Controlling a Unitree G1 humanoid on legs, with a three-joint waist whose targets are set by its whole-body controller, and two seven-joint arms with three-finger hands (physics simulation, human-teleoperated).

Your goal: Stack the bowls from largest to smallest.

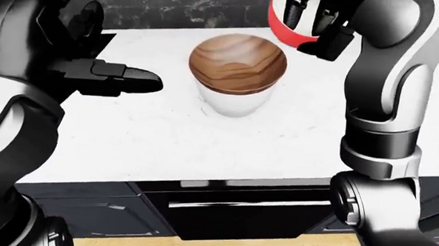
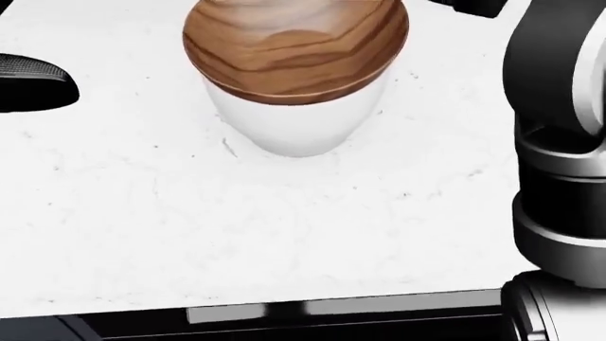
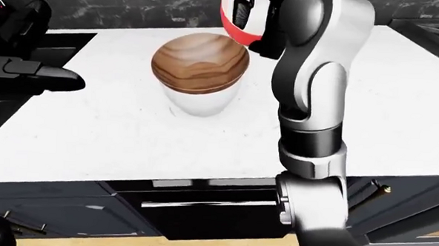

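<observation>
The right arm (image 1: 388,80) is built of pale silver-grey shells with black joint sections, stepping below the hand through stacked cylindrical collars ringed with a bright metal band. The right hand (image 1: 316,24) and left hand (image 1: 114,76) are matt black, with blunt, rounded fingers (image 1: 140,80) bearing a finely textured pad.

I see bare worktop (image 1: 166,143) all around the wood-grained white bowl; my left hand (image 1: 125,79) flanks it on the left, my right hand (image 1: 313,27) crowds its upper right.

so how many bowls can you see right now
2: a white bowl with a brown wood-grained inside on the white counter, and a red bowl held in the right hand.
</observation>
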